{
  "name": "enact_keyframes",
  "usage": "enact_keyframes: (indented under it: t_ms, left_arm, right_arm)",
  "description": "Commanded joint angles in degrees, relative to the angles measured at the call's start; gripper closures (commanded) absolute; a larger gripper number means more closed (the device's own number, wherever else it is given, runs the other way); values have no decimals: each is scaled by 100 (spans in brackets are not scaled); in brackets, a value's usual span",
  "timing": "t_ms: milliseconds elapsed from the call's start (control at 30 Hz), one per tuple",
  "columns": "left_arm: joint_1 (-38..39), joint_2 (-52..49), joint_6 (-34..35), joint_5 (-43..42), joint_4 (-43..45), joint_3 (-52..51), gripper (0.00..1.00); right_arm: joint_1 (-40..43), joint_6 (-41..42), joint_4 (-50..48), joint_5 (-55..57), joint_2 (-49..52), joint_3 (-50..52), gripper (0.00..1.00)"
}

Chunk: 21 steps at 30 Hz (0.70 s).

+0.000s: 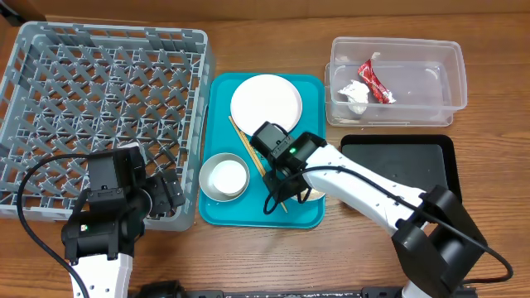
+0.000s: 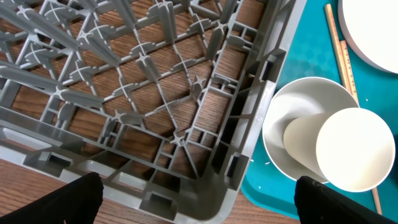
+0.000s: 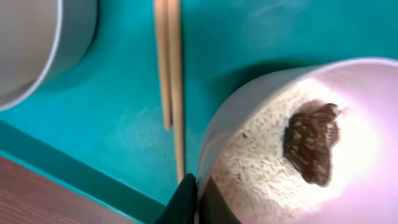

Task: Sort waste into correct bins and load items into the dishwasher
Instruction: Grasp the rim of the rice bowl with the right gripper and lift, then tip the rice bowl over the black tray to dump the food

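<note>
The grey plastic dish rack (image 1: 99, 108), a square lattice of pegs, is sitting at the far left. To its right a flat teal tray (image 1: 310, 91) is lying. Further right, the clear round-cornered tub (image 1: 431, 74) is holding the glossy red-and-white wrapper (image 1: 377, 80) and the crumpled tissue (image 1: 357, 97), with the shallow black tray (image 1: 414, 157) nearer. On the teal tray, the large round plate (image 1: 265, 102) is resting at the far end. The grey-white bowl (image 2: 277, 130) is sitting near-left, cradling the smooth white cup (image 2: 354, 149), with the thin wooden chopsticks (image 3: 176, 93) lying between. The right gripper (image 3: 198, 202) is pinching the rim of the small bowl (image 3: 373, 155), which is carrying grainy rice (image 3: 255, 168) and a knobbly brown lump (image 3: 311, 143). The left gripper (image 1: 166, 194) is hovering over the rack's near right corner, fingers spread wide.
</note>
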<state>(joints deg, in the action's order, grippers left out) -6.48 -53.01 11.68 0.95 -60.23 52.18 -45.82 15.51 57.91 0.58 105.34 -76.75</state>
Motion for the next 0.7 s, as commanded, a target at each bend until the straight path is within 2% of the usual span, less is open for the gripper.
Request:
enact_keyframes:
  t_ms: [0,300,533,667]
  left_arm:
    - [-31,20,15,52,7,133,0]
    - [-31,20,15,52,7,133,0]
    - [-31,20,15,52,7,133,0]
    - [-31,20,15,52,7,133,0]
  right_arm:
    - [116,553,52,505,-435,-332,96]
    - [1246,1486,343,330,-1298,-348,96]
    - [2597,1427,470,-1073,-1340,-199,96]
    - [3300,1058,313,-1989,-1338,127,96]
